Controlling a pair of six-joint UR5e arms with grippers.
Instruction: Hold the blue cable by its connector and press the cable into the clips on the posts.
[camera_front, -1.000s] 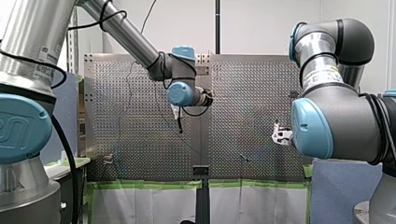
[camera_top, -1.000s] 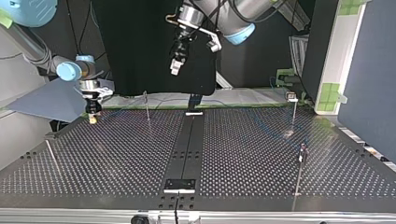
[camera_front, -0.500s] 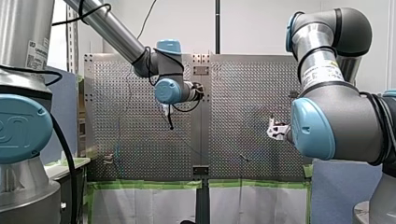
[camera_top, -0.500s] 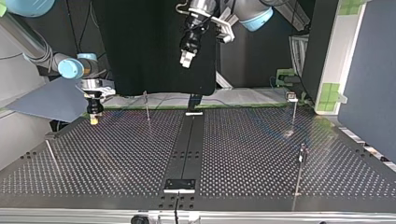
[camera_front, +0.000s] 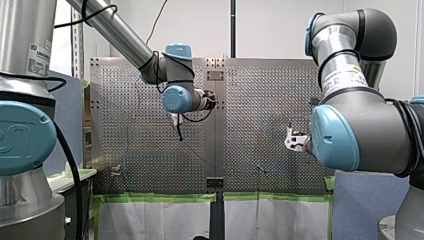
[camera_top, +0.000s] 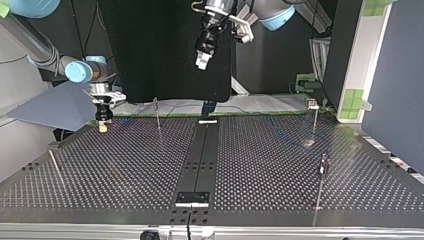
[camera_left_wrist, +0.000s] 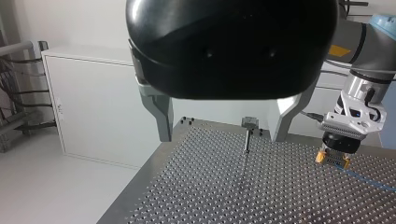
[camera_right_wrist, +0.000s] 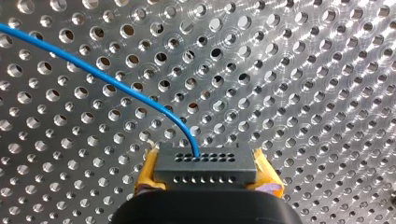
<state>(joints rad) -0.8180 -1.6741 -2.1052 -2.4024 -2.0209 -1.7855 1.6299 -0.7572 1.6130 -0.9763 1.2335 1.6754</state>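
The right wrist view shows my right gripper (camera_right_wrist: 208, 178) shut with its yellow pads (camera_right_wrist: 145, 176) on a grey connector (camera_right_wrist: 205, 163), just above the perforated table. The blue cable (camera_right_wrist: 107, 79) leaves the connector and curves away over the holes. In the top view my right gripper (camera_top: 103, 124) is low at the table's far left edge, near a thin post (camera_top: 157, 113). My left gripper (camera_top: 202, 59) hangs high above the table's middle. Its metal fingers (camera_left_wrist: 161, 116) stand wide apart with nothing between them, and a post with a clip (camera_left_wrist: 247, 133) shows beyond my left gripper (camera_left_wrist: 223, 137).
More thin posts stand at the top view's right (camera_top: 315, 116), nearer right (camera_top: 322, 172) and near left (camera_top: 55, 167). A black strip (camera_top: 197, 160) runs down the table's middle. A white cabinet (camera_left_wrist: 93, 112) stands beyond the table's edge.
My left gripper has risen and shifted toward the top view's right. My right gripper has slid a little toward the top view's right, still holding the connector.
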